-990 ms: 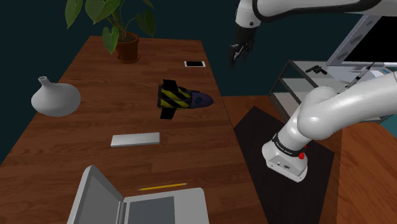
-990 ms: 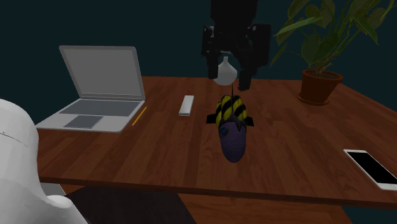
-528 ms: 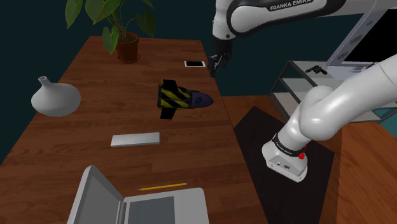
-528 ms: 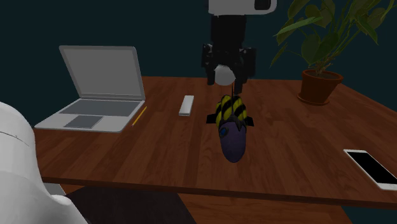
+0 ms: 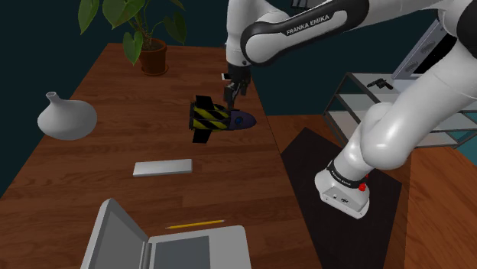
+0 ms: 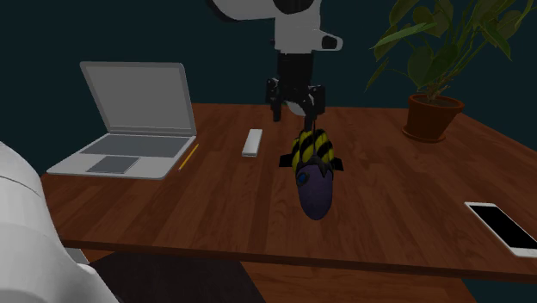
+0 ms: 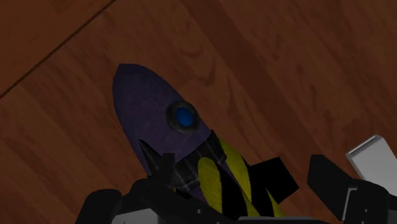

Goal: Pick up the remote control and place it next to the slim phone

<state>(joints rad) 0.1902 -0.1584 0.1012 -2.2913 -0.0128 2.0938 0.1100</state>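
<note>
The remote control is a flat pale grey bar [image 5: 162, 167] [image 6: 251, 142] lying on the brown wooden table, between the toy rocket and the laptop. The slim phone [image 6: 503, 228], white-edged with a black screen, lies near the table's corner at the second exterior view's right. My black gripper [image 5: 231, 95] [image 6: 295, 110] [image 7: 222, 207] hangs open and holds nothing. It is just above a purple rocket toy with yellow-black stripes [image 5: 218, 117] [image 6: 314, 168] [image 7: 162, 124], well short of the remote. A pale grey corner [image 7: 371, 154] shows past the rocket's tail.
An open grey laptop [image 5: 164, 246] [image 6: 138, 112] and a yellow pencil [image 5: 195, 225] sit at one end of the table. A grey-white vase [image 5: 67, 118] stands by the far edge and a potted plant [image 5: 149, 46] [image 6: 435, 112] at the other end. A glass shelf unit [image 5: 367, 95] stands beside the table.
The arm has swung in from beyond the table's edge and come down over the rocket toy. The fingers stay open. Nothing on the table has moved.
</note>
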